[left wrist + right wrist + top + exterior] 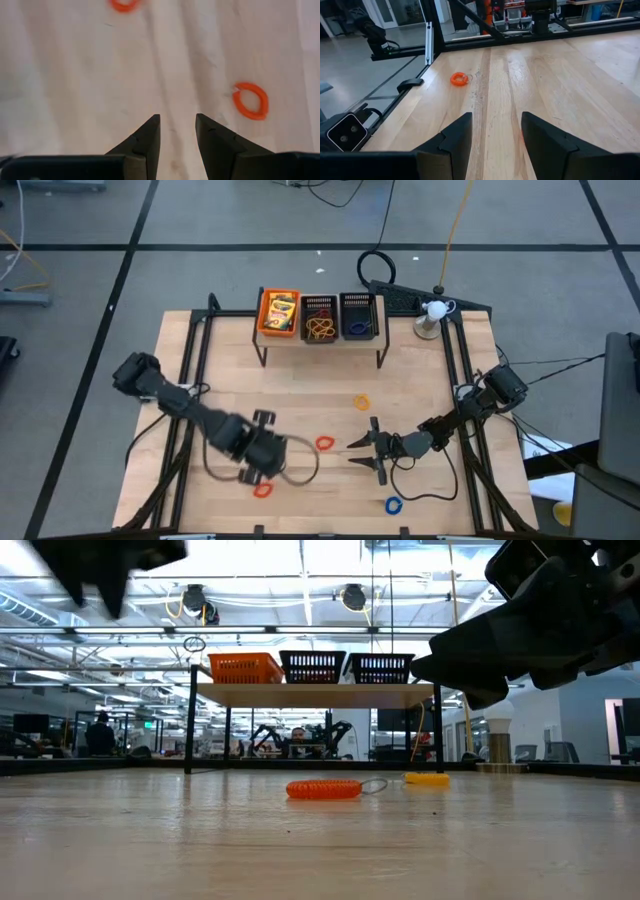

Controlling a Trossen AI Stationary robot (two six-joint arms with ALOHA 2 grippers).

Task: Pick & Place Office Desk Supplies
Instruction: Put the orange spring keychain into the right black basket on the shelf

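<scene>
blue ring (pixel 392 505): closest to the front edge, lying loose, nobody near it yet.
left gripper (pixel 177 122): we're hovering over bare wood, fingers spread, nothing between them. Probably lining up on a red ring (pixel 250 100) just off to the side.
right gripper (pixel 496 116): low over the table, fingers apart and empty, aimed across the table at another red ring (pixel 325 443).
orange-yellow ring (pixel 361 401): further back, on its own.
shelf (pixel 320 343): at the far edge, where we reckon everything goes. The orange bin (pixel 279 330) has a crayon box (pixel 279 310), and the middle black bin (pixel 319 305) has tan bands (pixel 319 330).
</scene>
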